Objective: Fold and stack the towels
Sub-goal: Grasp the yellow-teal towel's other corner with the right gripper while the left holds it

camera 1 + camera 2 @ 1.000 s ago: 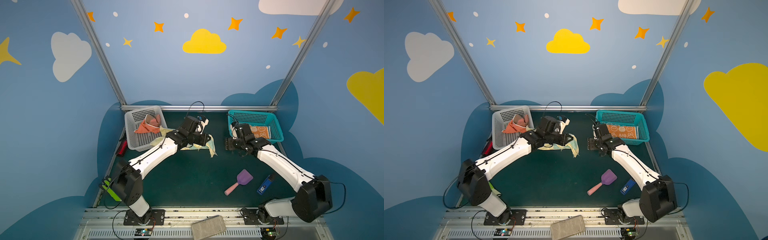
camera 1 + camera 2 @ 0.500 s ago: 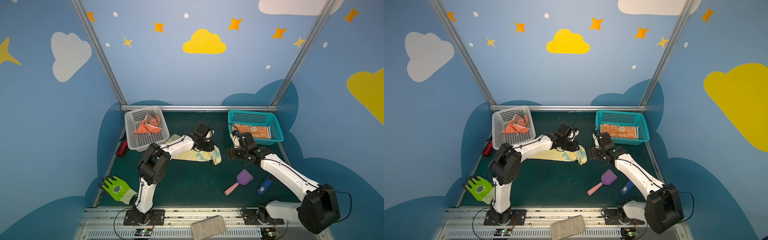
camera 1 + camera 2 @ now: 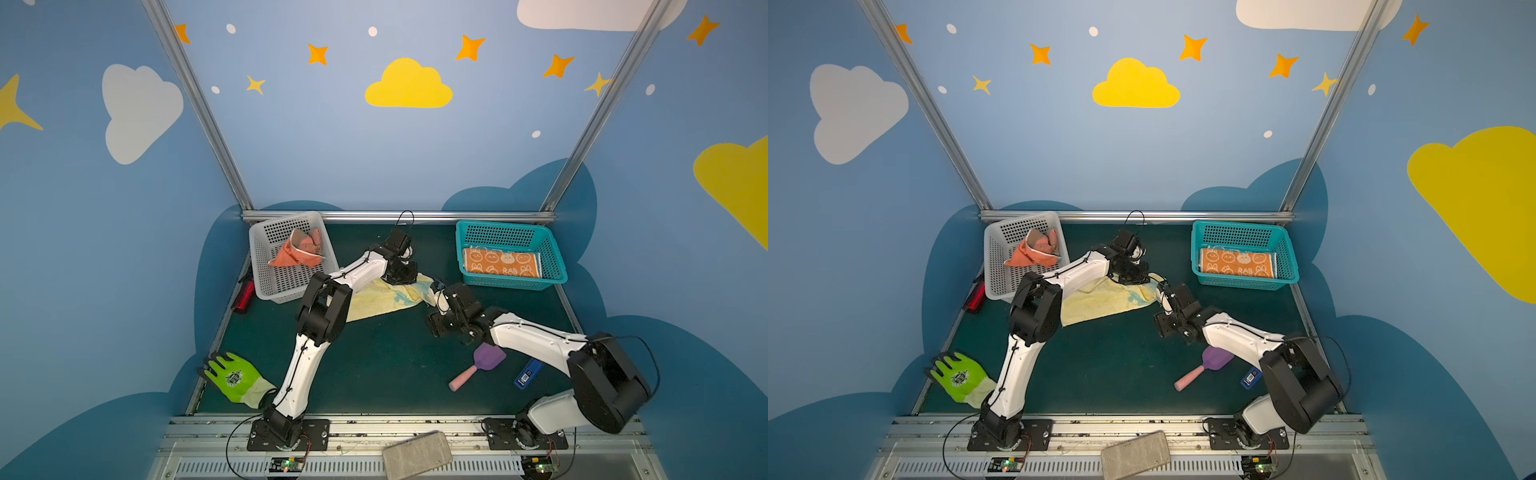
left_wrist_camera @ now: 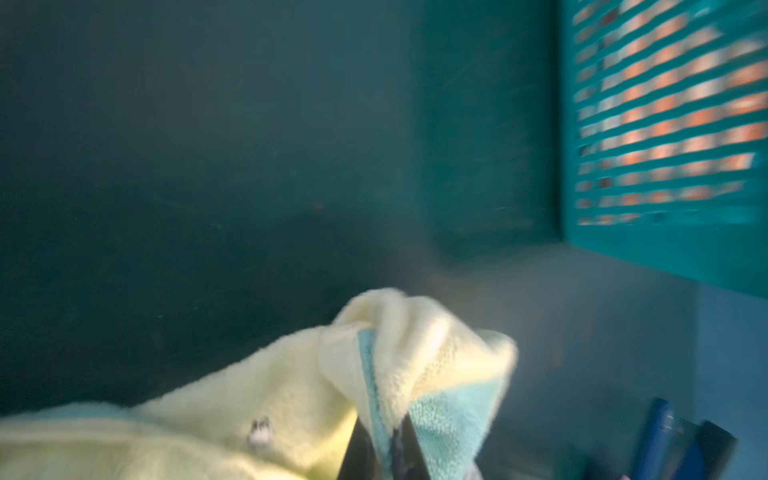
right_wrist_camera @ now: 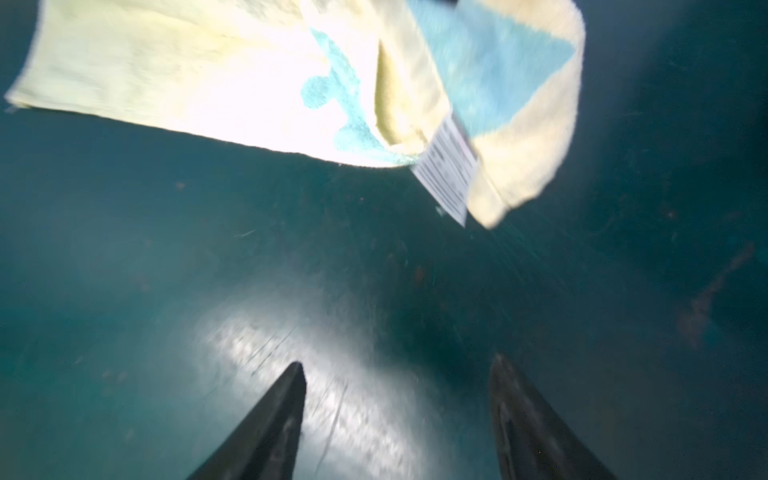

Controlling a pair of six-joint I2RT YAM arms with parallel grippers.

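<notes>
Change since earlier: pale yellow towel [image 3: 386, 297] now lies drawn out across the middle of the counter [image 3: 386, 365] instead of hanging bunched by the grey basket [image 3: 282, 286]; the right end effector [image 5: 397, 361] has come in close to its curled corner.
Yellow towel: mostly flat, with one corner rolled over itself and the care label [image 5: 451, 166] sticking out; part of the cloth is hidden under the left forearm.
Left end effector [image 4: 382, 451]: clenched on the towel's blue-and-yellow corner, which appears lifted a little.
Right end effector: released, jaws apart over bare counter, nothing between them, short of the cloth.
Other towels: orange rabbit towel [image 3: 500, 262] lies folded in the teal basket [image 3: 513, 284]; salmon towel [image 3: 297, 253] sits crumpled in the grey basket.
Risk, grasp: closing on the label alone, or on the doubled corner, likely locks in the roll and the fold comes out crooked.
Risk, tension: a pull from the left while the right has no hold probably drags the whole cloth and bunches it.
Risk, clutter: the right arm passes just above the purple scoop [image 3: 486, 359]; a low sweep could knock it.
</notes>
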